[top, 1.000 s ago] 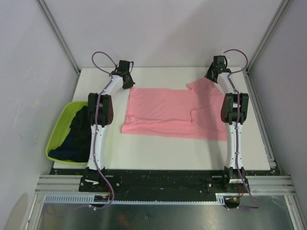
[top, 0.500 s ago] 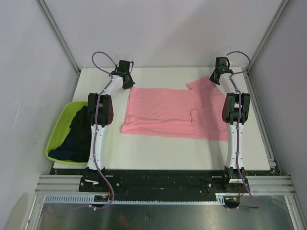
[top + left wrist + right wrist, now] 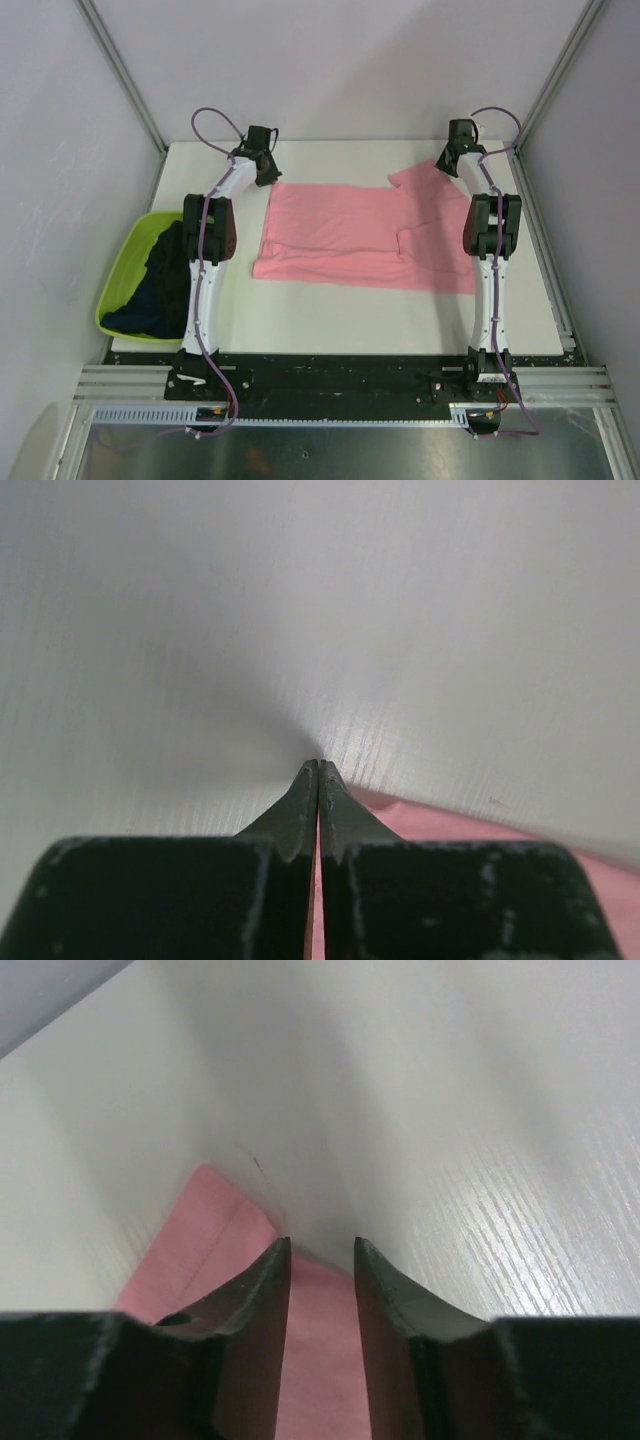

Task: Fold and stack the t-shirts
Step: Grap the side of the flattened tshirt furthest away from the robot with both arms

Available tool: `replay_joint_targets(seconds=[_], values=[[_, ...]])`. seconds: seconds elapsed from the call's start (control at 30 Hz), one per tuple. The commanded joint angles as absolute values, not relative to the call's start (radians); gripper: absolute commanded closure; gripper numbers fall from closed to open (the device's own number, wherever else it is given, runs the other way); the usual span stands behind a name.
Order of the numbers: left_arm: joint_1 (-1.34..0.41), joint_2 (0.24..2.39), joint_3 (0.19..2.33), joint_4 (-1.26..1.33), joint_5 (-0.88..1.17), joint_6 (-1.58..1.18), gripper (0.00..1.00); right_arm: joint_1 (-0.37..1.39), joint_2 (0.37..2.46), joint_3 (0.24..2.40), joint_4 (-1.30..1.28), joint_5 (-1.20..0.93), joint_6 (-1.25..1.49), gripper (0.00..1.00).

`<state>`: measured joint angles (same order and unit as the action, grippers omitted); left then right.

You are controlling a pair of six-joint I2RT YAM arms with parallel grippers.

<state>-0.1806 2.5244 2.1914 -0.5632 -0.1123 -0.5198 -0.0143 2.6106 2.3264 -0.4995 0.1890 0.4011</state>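
The counter [image 3: 340, 318] is a white, matte board with a faint ribbed grain in the wrist views; it sits in a booth of pale plain walls [image 3: 350, 60], with aluminium posts [image 3: 125, 75] rising at the two far corners. A black strip and a slotted metal rail [image 3: 330, 378] run along its near edge, where both arm bases are bolted.

The salmon-pink t-shirt [image 3: 350, 235] lies flat across the far middle of the counter, its body to the left and one short sleeve reaching the far right. The dark t-shirts [image 3: 160, 280] are heaped in the lime-green tub [image 3: 122, 272] on the counter at its left edge, partly hidden by the left arm.

The left fingers [image 3: 298, 815] are pressed together, their tips on the counter at the pink shirt's far left corner; whether cloth is caught between them I cannot tell. The right fingers [image 3: 262, 1300] stand a narrow gap apart over the sleeve's edge, with pink cloth showing between them and nothing gripped.
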Motion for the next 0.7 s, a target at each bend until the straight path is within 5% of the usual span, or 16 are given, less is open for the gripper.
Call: replay_joint_targets(seconds=[0.0,0.67], values=[[-0.184,2.477,2.184,-0.585,-0.085,-0.519,1.00,-0.012,2.591,2.342,-0.509,0.188,0.399,0.59],[-0.185,2.484,2.193,-0.582,-0.084,-0.517,1.00,-0.081,2.612,2.357,-0.448,-0.019,0.550,0.55]])
